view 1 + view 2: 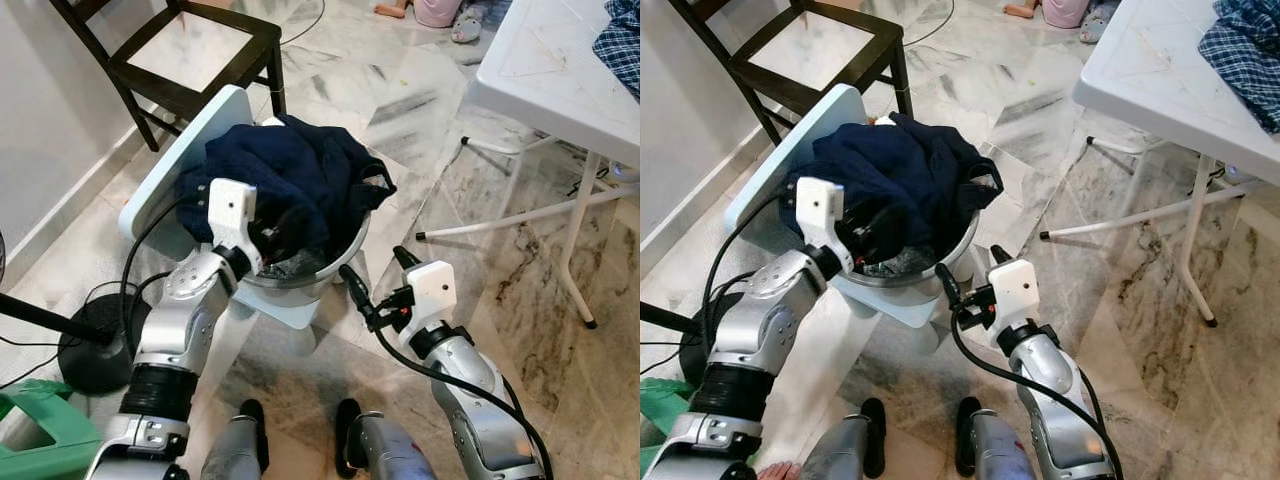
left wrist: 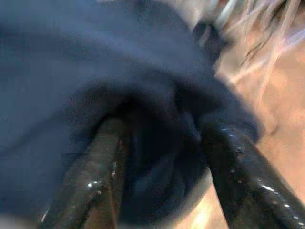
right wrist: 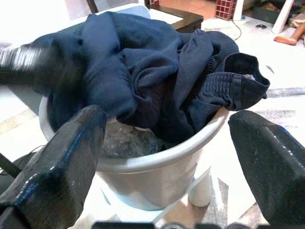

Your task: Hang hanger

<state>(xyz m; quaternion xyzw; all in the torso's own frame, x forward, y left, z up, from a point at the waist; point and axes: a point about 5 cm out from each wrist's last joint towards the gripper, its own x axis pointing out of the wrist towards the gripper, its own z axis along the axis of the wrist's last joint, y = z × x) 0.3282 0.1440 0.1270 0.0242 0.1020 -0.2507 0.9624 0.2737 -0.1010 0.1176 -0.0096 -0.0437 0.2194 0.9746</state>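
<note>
- Left eye view: one grey bucket (image 1: 318,268) stands on a pale blue stool (image 1: 185,160) and serves as the landmark. One heap of dark navy clothing (image 1: 290,175) fills and overhangs the bucket. The left tool (image 1: 275,245) reaches into the near side of the bucket, buried in the cloth. The right tool (image 1: 378,282) hovers just beside the bucket's right wall, touching nothing. One dark wooden chair (image 1: 190,60) stands beyond the bucket, and one white folding desk (image 1: 545,85) stands well to its right.
- Right eye view: a checked blue cloth (image 1: 1245,50) lies on the desk, far from the bucket. No hanger can be made out anywhere, so its place cannot be told.
- Left wrist view: the left tool's two fingers (image 2: 243,167) stand apart with a fold of navy cloth bulging between them; whether they pinch it cannot be told.
- Right wrist view: the right tool's fingers (image 3: 62,157) are spread wide, framing the bucket and its one heap.
- Judged progress: hanging is not begun; a garment must first come out of the bucket, and a hanger be found.
</note>
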